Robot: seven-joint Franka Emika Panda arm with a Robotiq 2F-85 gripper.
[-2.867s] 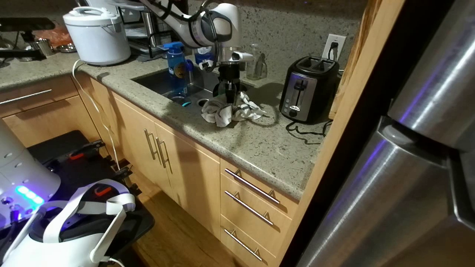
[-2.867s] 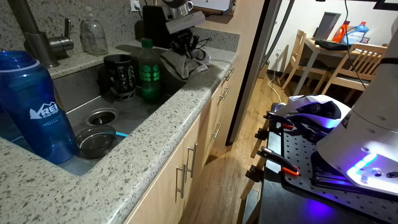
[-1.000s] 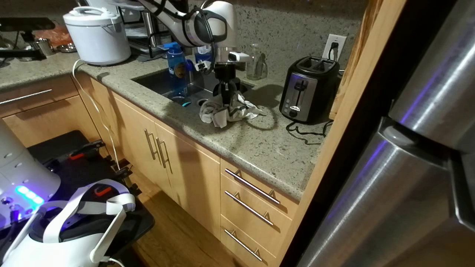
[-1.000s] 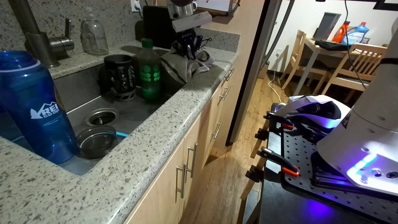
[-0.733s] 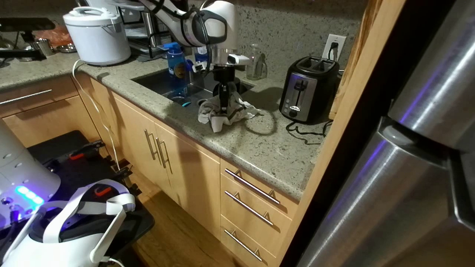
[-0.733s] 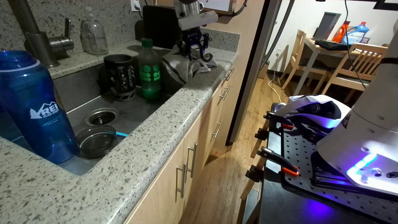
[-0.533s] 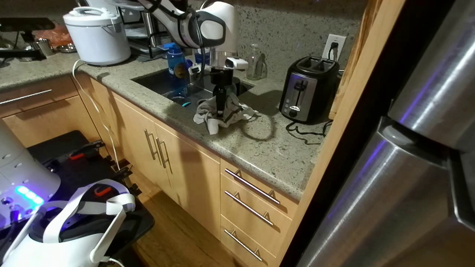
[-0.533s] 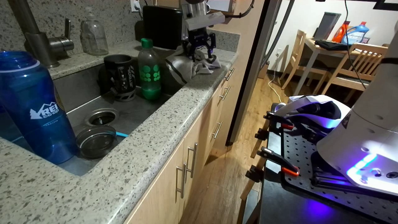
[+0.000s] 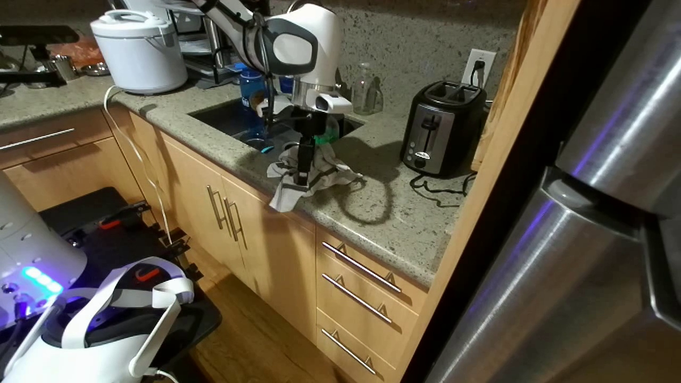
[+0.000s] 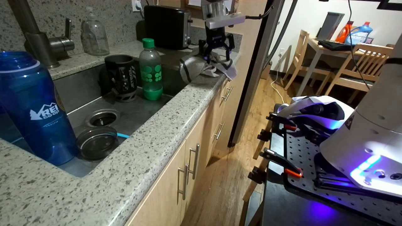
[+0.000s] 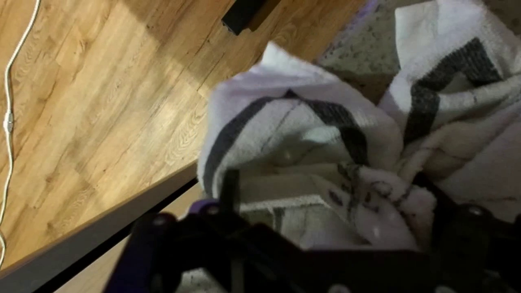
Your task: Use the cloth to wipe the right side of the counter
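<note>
The white cloth (image 9: 332,175) with dark stripes lies crumpled on the counter (image 9: 409,221), right of the sink, and one corner droops over the front edge. My gripper (image 10: 217,58) points down at the cloth from above with its jaws spread wide. In the wrist view, folds of the cloth (image 11: 293,118) show between and beyond the gripper (image 11: 330,188), loose rather than pinched. The left fingertip (image 11: 230,187) reaches up against a fold there; the right one is dark against the cloth and hard to make out.
A black toaster (image 9: 444,127) with its cord (image 9: 439,197) stands at the back, near the fridge (image 9: 580,255). In the sink (image 10: 94,83) are a green bottle (image 10: 151,72), a black cup (image 10: 121,77) and a blue bottle (image 10: 37,110). A clear bottle (image 10: 95,34) stands behind it.
My gripper has gone from closed on the cloth to wide open. It has moved toward the counter's front edge, and the cloth has shifted with it, one corner now over the edge.
</note>
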